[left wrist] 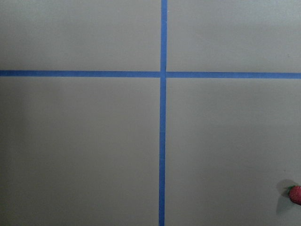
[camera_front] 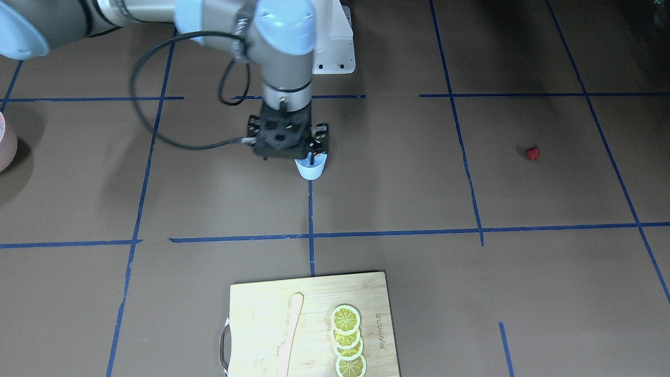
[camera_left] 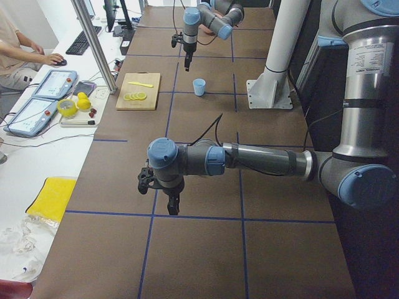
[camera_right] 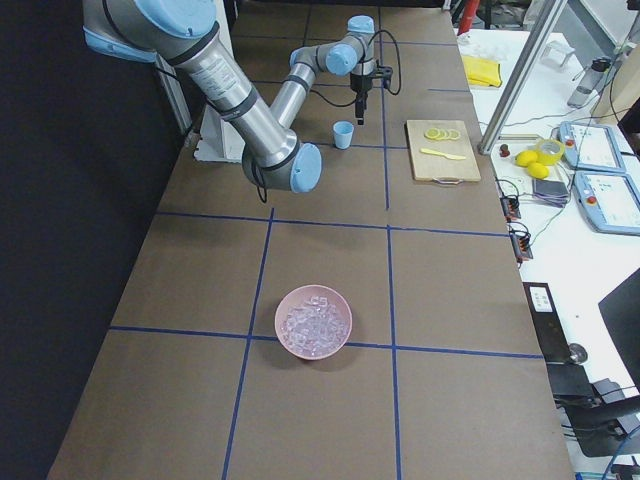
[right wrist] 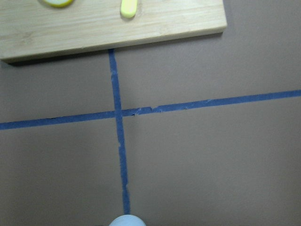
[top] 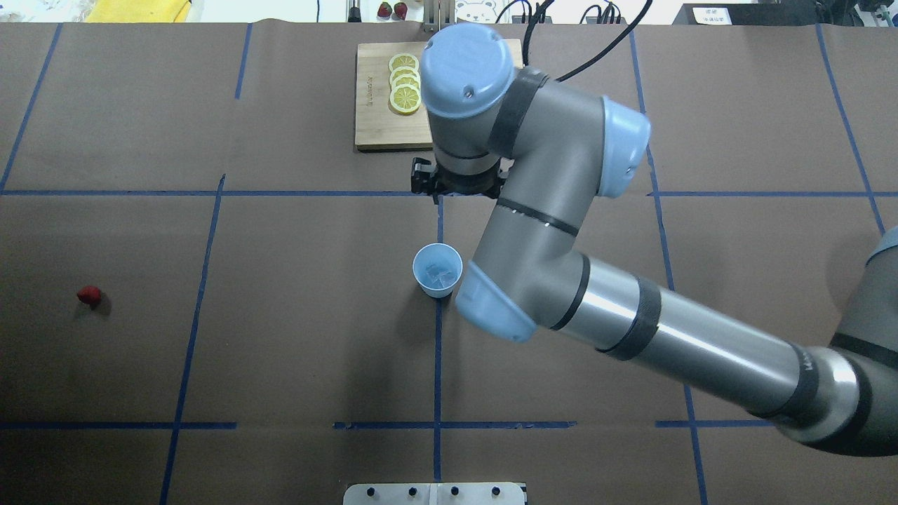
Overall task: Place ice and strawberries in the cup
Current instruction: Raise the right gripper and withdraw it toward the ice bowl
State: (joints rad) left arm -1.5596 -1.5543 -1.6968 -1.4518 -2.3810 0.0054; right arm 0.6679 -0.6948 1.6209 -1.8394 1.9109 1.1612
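Seemingly the translucent ice cubes (top: 438, 275) already lie in the small light-blue plastic cup (top: 438, 270). Next, the left gripper (camera_left: 171, 202) should fetch the tiny red strawberry (top: 88, 295) lying toward the table's left edge. I cannot tell how wide it or the right gripper (camera_right: 358, 108) stands.

Tabletop brown paper (top: 280, 315), gridded with blue tape lines (top: 437, 365). Centre frame: light-blue tapered plastic cup (top: 438, 270), pale clear ice cubes (top: 439, 275) inside. Left edge: tiny red strawberry (top: 88, 295). Top: pale bamboo cutting board (top: 372, 119), yellow white-rimmed lemon slices (top: 405, 84).
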